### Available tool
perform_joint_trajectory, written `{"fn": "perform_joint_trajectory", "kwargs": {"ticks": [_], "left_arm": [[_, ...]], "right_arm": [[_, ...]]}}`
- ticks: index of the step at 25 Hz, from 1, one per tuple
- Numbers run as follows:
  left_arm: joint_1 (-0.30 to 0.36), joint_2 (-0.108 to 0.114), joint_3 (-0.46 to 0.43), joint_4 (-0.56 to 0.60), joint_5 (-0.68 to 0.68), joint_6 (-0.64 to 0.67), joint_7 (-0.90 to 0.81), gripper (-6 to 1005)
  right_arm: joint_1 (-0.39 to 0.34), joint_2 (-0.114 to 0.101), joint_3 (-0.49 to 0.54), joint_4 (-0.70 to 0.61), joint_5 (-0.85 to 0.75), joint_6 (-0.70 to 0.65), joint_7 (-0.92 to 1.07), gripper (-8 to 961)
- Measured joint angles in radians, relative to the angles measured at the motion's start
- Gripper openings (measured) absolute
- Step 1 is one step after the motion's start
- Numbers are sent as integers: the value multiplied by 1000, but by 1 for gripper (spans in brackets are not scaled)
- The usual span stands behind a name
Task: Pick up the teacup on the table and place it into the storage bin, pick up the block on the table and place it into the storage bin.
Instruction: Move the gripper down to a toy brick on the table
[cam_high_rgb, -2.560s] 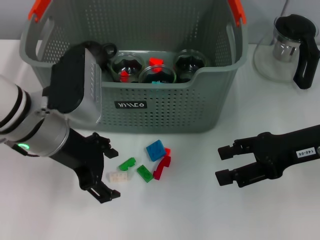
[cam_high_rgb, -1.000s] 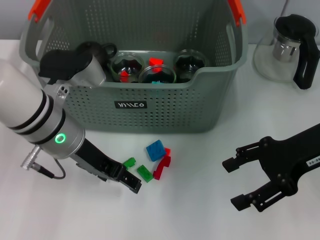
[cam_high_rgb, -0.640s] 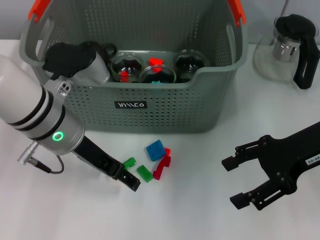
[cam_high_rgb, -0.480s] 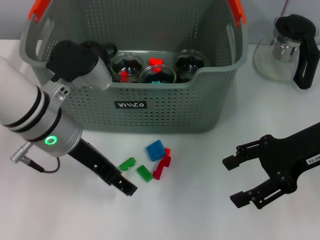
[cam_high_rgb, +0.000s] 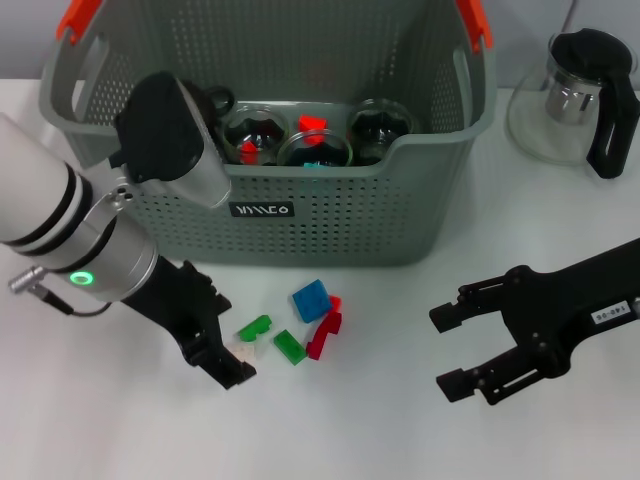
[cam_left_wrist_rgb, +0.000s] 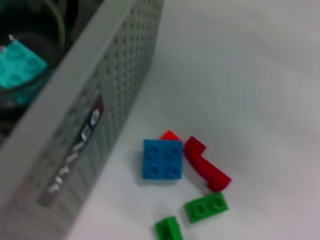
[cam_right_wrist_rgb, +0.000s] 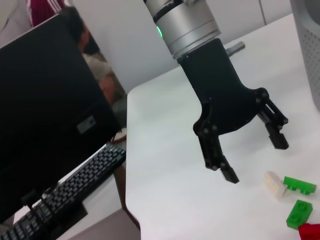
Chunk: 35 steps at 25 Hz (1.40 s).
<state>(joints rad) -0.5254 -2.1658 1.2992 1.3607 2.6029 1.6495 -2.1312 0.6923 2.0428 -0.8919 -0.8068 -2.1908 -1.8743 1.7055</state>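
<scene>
On the white tabletop (cam_high_rgb: 380, 440), in front of the bin (cam_high_rgb: 320, 215), lie loose blocks. The left hand (cam_high_rgb: 222, 345) hangs spread just beside the white block (cam_high_rgb: 241, 351), far nearer than the right hand (cam_high_rgb: 452, 350), also spread, well apart to the right.

The bin (cam_high_rgb: 330, 215) is grey-green, perforated all over, with orange-red tabs (cam_high_rgb: 77, 20) and a black label (cam_high_rgb: 261, 210) lettered white. The blocks on the white table (cam_high_rgb: 380, 430) are blue (cam_high_rgb: 311, 299), red (cam_high_rgb: 325, 333), green (cam_high_rgb: 289, 346) and cream (cam_high_rgb: 243, 351).
</scene>
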Motion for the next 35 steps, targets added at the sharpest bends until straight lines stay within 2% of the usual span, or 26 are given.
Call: {"fn": "perform_joint_trajectory", "kwargs": {"ticks": [8, 19, 35], "left_arm": [[-3, -2, 32, -14, 42, -26, 121, 934], [2, -8, 96, -71, 95, -108, 119, 934], [-3, -11, 149, -90, 87, -99, 106, 934]], "right_arm": [[-2, 21, 1, 0, 1, 21, 11, 928], [-4, 24, 2, 0, 3, 30, 11, 927], [-7, 22, 7, 0, 1, 35, 11, 928]]}}
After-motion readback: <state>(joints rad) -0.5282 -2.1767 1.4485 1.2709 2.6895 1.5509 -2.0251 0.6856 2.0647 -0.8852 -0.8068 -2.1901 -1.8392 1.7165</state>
